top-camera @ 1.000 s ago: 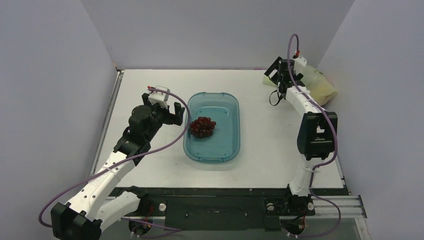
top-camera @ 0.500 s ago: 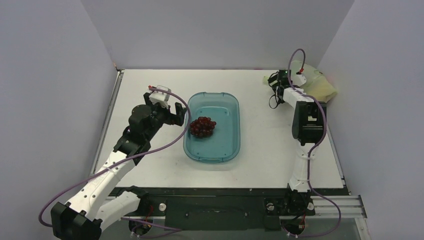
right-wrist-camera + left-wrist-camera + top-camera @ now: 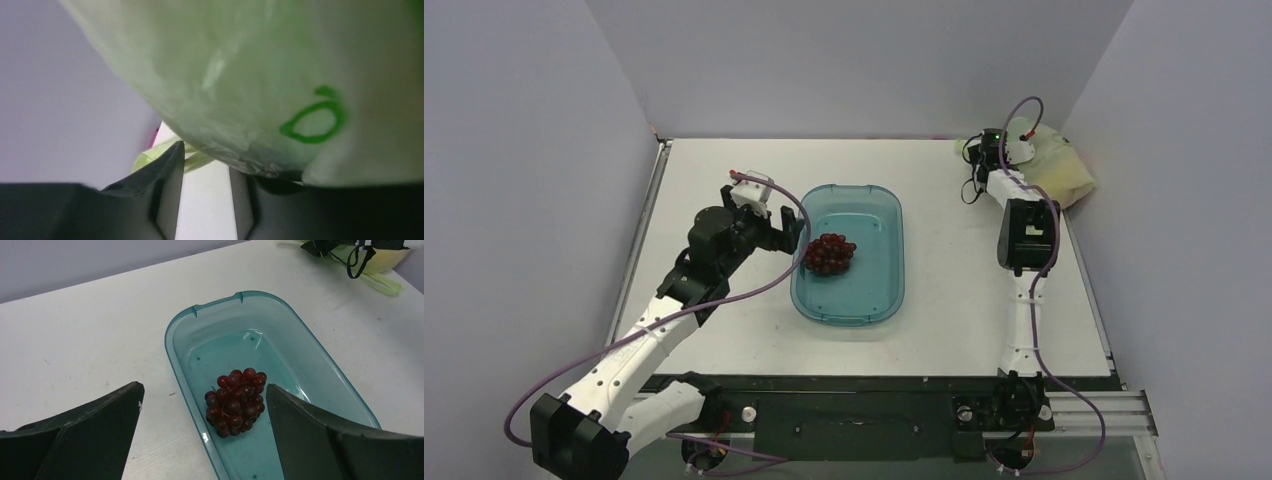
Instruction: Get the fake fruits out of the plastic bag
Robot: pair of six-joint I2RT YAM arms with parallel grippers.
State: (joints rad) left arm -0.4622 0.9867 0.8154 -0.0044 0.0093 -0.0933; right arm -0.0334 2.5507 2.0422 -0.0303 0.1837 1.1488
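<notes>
While left gripper (image 3: 204, 386) hangs spread facing tray (image 3: 320, 360) and grapes (image 3: 235, 402), bag (image 3: 240, 75) sits beside right gripper (image 3: 204, 167): grip unclear, fruits hidden.

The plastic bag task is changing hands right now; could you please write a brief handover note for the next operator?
Left end effector: open, aimed at the grape bunch in the teal tray.
Right end effector: at the plastic bag in the far right corner; open or shut unclear.
Done: no bagged fruit visible outside the bag.
Left: open the bag, take the fruits out.
</notes>
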